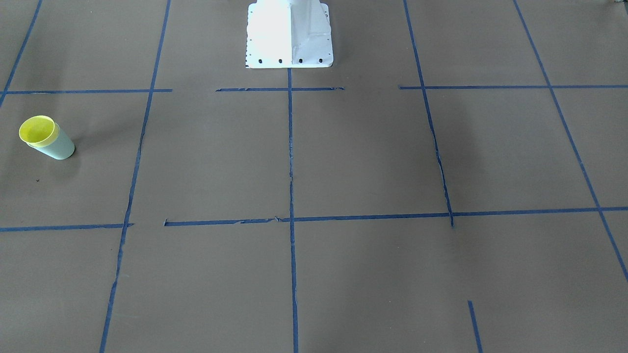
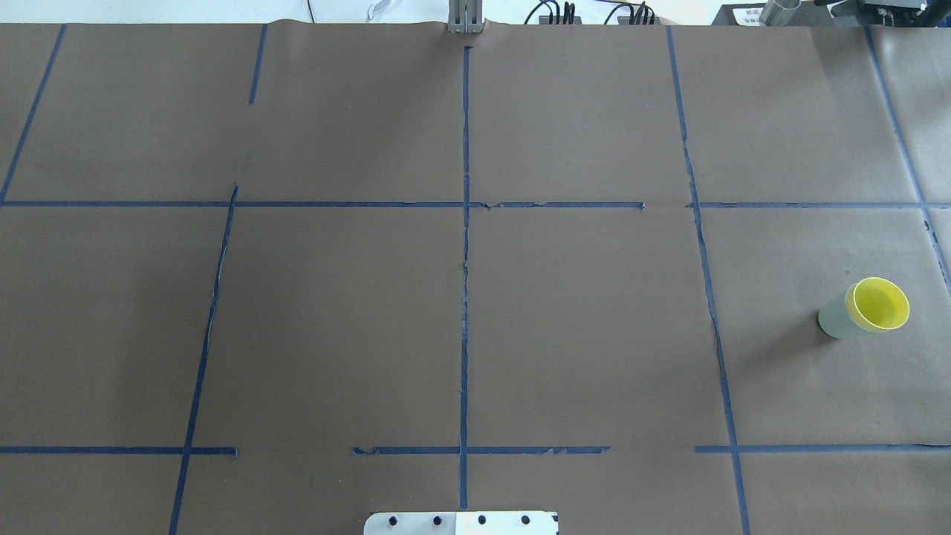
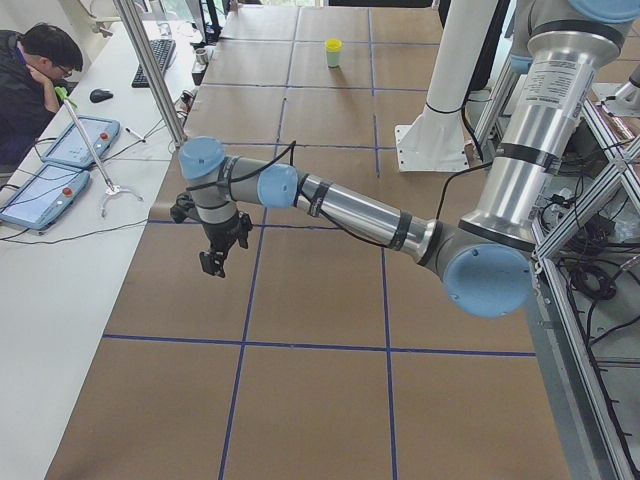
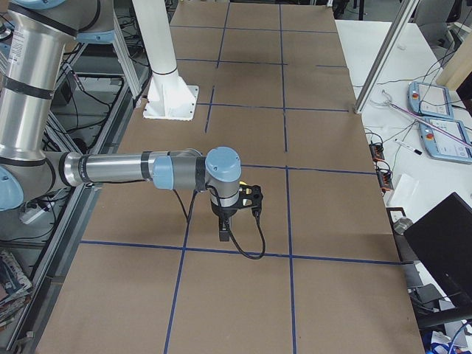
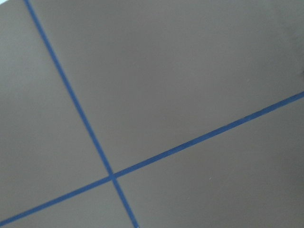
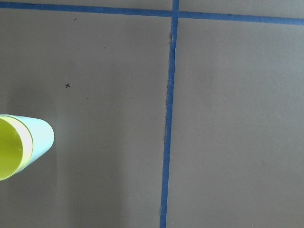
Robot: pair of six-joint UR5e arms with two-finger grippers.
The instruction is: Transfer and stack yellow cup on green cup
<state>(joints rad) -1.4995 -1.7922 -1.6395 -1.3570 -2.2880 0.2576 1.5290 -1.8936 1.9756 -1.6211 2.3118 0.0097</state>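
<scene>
The yellow cup (image 1: 37, 130) sits nested inside the green cup (image 1: 61, 147), upright on the brown table on the robot's right side. The pair shows in the overhead view as the yellow cup (image 2: 882, 305) in the green cup (image 2: 833, 319), and at the left edge of the right wrist view (image 6: 9, 152). It is far and small in the exterior left view (image 3: 333, 50). My left gripper (image 3: 211, 266) hangs above the table, far from the cups. My right gripper (image 4: 224, 234) hangs above the table. Both are open.
Blue tape lines (image 2: 465, 260) divide the table into squares. The white robot base (image 1: 289, 34) stands at the table's edge. An operator (image 3: 35, 75) sits at a white side table with tablets (image 3: 40, 195), and a metal pole (image 3: 150, 70) stands at its edge.
</scene>
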